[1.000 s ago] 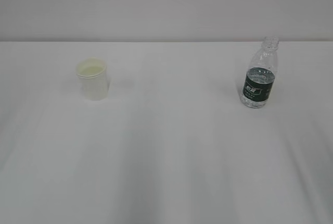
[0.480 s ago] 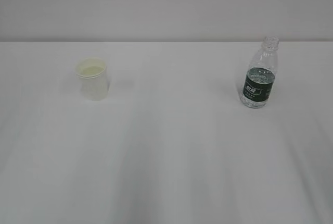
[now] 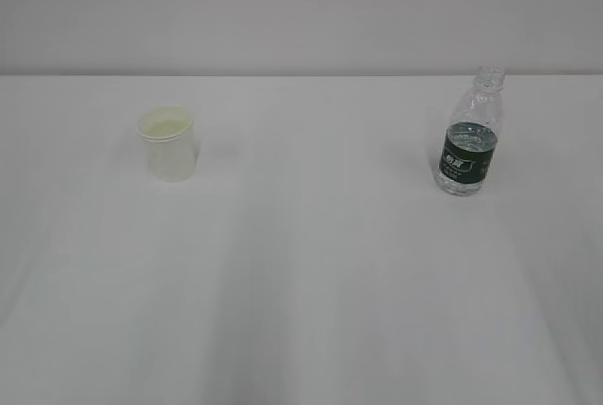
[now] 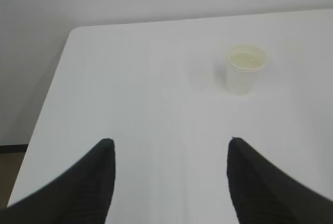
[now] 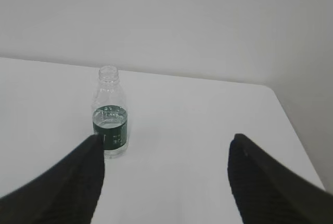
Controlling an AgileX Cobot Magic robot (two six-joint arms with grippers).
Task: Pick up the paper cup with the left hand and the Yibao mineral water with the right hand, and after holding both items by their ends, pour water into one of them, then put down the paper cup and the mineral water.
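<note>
On the white worktop (image 3: pixel 311 264), the small cream paper cup (image 3: pixel 169 144) stands upright at left, well apart from the clear, capless plastic water bottle with its dark green label (image 3: pixel 469 134) at right. I have both the left gripper (image 4: pixel 169 146) and right gripper (image 5: pixel 166 143) with jaws spread, empty. The cup looks light and crushable; I'd grip gently mid-wall. The bottle seems slick; take its labelled waist.

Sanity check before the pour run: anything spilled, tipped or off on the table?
Nothing stands out. The paper cup stands upright on the left and the Yibao mineral water upright on the right, uncapped, well apart. No puddle or wet patch shows on the white table. Both grippers are open and touching nothing.
</note>
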